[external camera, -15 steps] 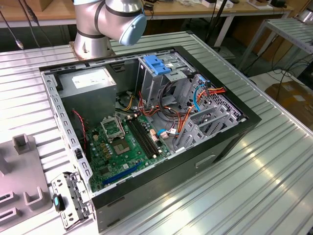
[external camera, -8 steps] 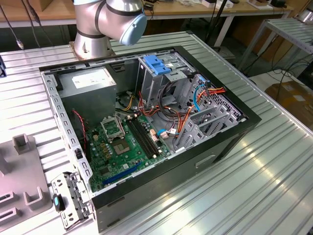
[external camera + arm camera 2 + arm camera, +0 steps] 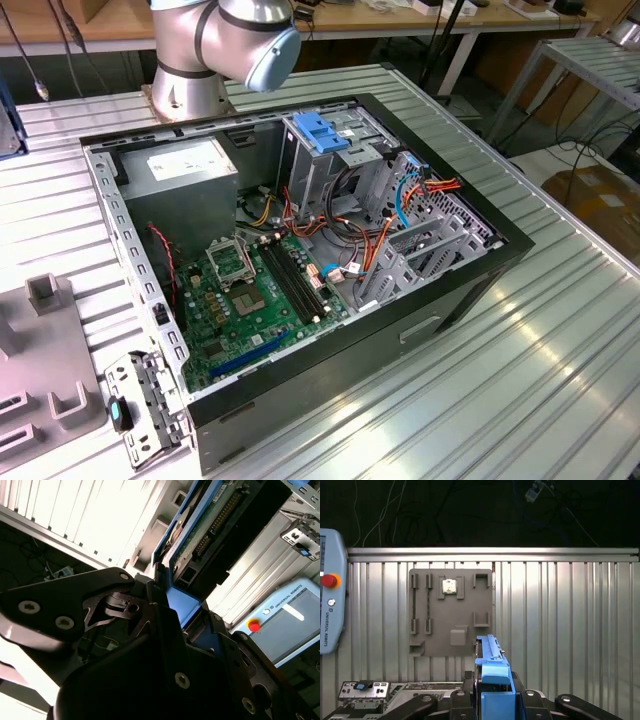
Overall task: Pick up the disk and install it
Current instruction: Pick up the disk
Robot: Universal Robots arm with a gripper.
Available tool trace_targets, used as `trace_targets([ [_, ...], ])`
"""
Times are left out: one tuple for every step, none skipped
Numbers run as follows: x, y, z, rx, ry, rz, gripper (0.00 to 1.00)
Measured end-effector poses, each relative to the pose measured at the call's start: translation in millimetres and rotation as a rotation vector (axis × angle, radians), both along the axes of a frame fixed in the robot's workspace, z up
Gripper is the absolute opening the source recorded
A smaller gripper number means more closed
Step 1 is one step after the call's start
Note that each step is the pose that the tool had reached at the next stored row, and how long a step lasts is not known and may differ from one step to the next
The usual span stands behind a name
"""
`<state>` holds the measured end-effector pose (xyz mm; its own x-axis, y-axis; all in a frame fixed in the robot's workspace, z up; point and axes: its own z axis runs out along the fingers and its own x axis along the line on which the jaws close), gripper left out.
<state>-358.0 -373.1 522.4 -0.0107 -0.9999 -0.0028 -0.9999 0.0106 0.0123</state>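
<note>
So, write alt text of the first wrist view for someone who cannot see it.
The gripper holds the blue-railed disk edge-on; beyond it, a grey fixture plate lies on a ribbed metal table near a teach pendant.

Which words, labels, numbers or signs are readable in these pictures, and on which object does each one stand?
Teach pendant: a maker's name in small capitals, in both wrist views.
Power supply: white label, print too small to read.
The disk, held in the end effector: no readable print.

Fixture tray [image 3: 436,622] on table [image 3: 560,630], beyond the disk [image 3: 493,677] between the jaws.
</note>
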Motion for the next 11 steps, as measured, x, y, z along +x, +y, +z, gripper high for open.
trace_targets([
  [1.7, 0.0, 0.0, 0.0, 0.0, 0.0, 0.37],
  [3.6, 0.0, 0.0, 0.0, 0.0, 0.0, 0.37],
  [6.5, 0.0, 0.0, 0.0, 0.0, 0.0, 0.37],
  [8.5, 0.0, 0.0, 0.0001, 0.0, 0.0, 0.37],
  [12.2, 0.0, 0.0, 0.0, 0.0, 0.0, 0.37],
  [18.2, 0.0, 0.0, 0.0001, -0.0001, 0.0, 0.37],
  [21.7, 0.0, 0.0, 0.0, 0.0, 0.0, 0.37],
  [23.4, 0.0, 0.0, 0.0, -0.0001, 0.0, 0.37],
  [25.2, 0.0, 0.0, 0.0, 0.0, 0.0, 0.37],
  [28.9, 0.0, 0.0, 0.0, 0.0001, 0.0, 0.37],
  [31.9, 0.0, 0.0, 0.0, 0.0001, 0.0, 0.37],
])
